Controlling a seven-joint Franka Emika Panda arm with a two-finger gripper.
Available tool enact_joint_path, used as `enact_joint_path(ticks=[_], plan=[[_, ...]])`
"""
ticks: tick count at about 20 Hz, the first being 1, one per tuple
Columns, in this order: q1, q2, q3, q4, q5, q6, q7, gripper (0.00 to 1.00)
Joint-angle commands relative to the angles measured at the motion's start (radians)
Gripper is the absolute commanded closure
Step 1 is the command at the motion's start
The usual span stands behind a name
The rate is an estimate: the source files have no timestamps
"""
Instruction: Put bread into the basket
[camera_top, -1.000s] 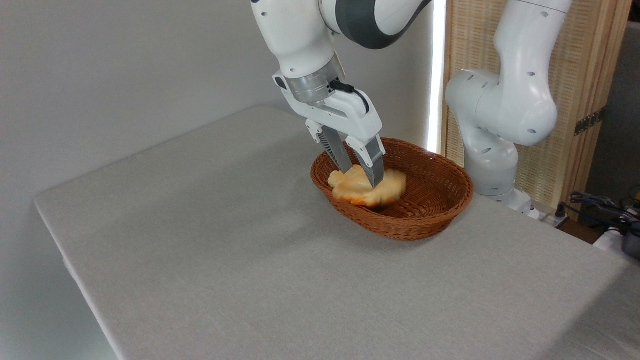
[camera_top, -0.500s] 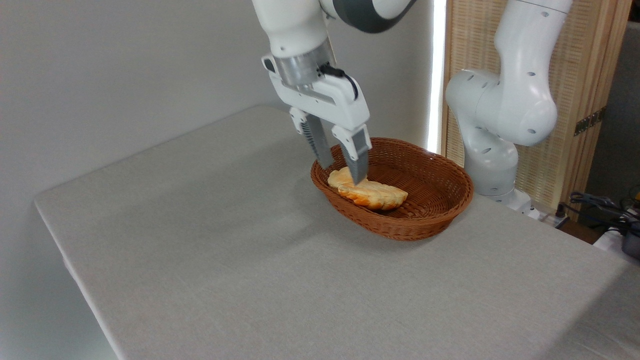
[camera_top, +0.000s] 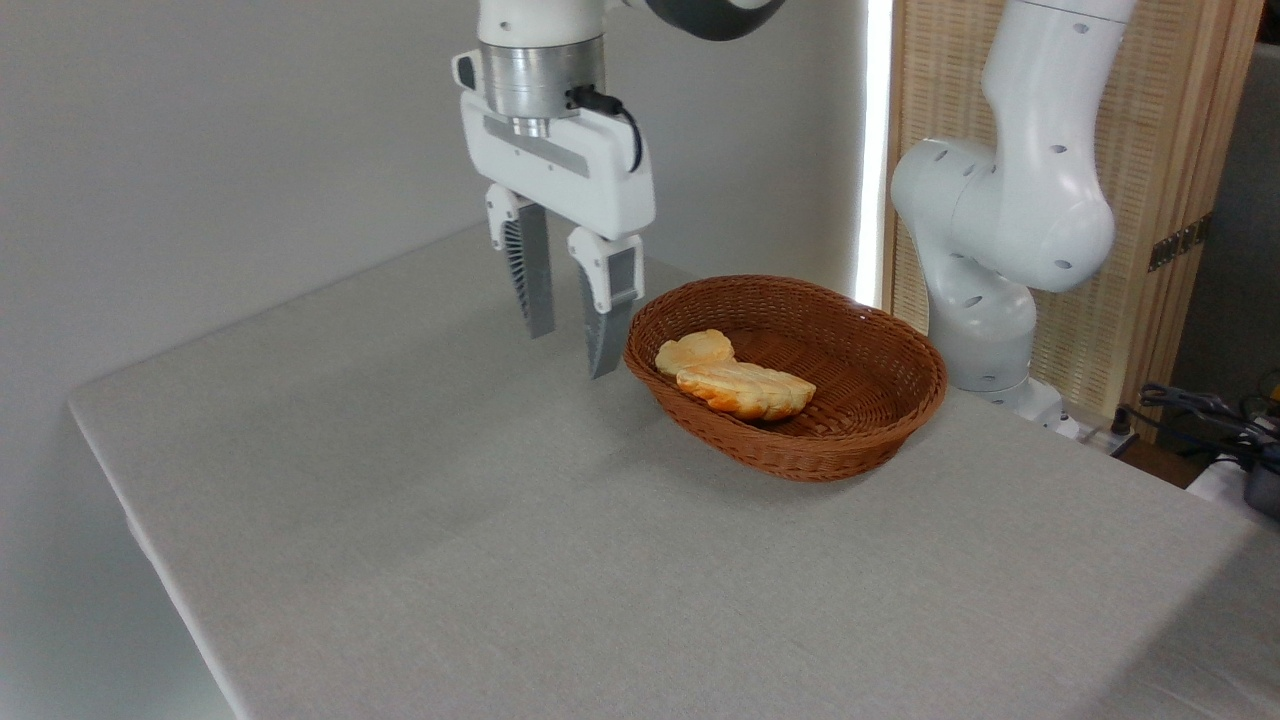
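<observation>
The bread (camera_top: 748, 389), a long golden-orange pastry with a ridged top, lies inside the oval brown wicker basket (camera_top: 880, 420), toward its left side. A small round bun (camera_top: 693, 351) rests against the bread's left end, also in the basket. My gripper (camera_top: 571, 354) hangs above the table just left of the basket's rim, fingers pointing down and spread apart with nothing between them.
The grey table (camera_top: 500, 560) stretches wide to the left and front of the basket. The arm's white base (camera_top: 985, 260) stands behind the basket at the right, before a slatted wooden screen (camera_top: 1180, 130). Cables (camera_top: 1200, 410) lie at the far right.
The gripper let go of the bread, which settled flat in the basket. It then rose and moved left, out of the basket, and turned upright.
</observation>
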Motion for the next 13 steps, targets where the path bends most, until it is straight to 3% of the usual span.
enact_joint_path(ticks=[1,8,13], plan=[[-0.003,0.128,0.011,0.148,-0.061,-0.001,-0.003,0.0],[0.005,0.263,0.012,0.297,-0.095,-0.003,-0.007,0.0],[0.011,0.269,0.013,0.302,-0.11,0.0,0.002,0.0]])
